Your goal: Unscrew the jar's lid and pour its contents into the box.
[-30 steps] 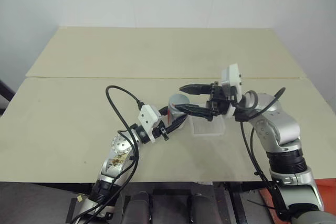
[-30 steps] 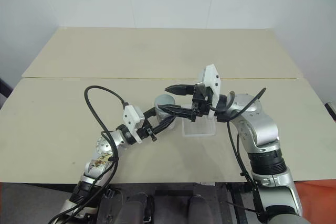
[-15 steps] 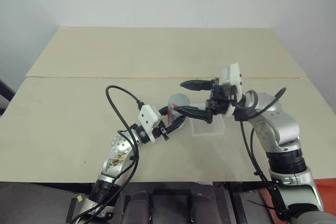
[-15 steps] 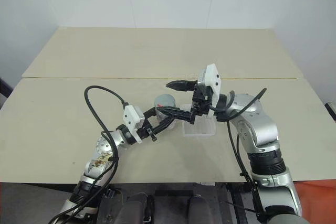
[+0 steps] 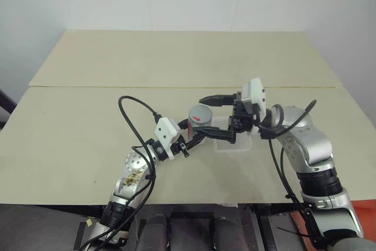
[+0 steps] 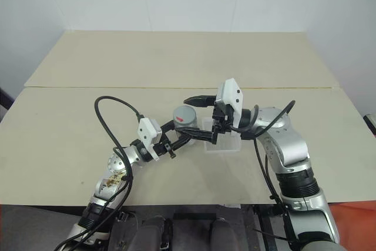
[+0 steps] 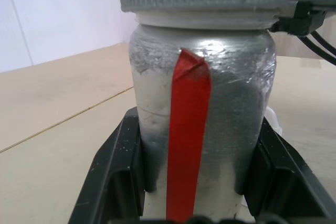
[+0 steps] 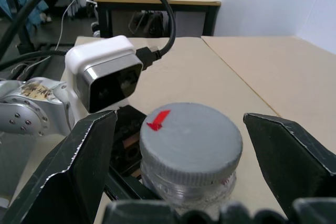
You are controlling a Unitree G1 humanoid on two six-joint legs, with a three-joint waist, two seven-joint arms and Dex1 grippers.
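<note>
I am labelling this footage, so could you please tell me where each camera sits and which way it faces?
Left and right eye views: on the head, looking forward and down over both arms at the table.
Left wrist view: along the left pincer, shut on the jar.
Right wrist view: along the open right pincer, onto the lid.
Shared: jar and lid show in all views.

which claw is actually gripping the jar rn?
The left claw: its fingers are clamped on the jar body. The right claw stands open, its fingers either side of the lid without touching.
</note>
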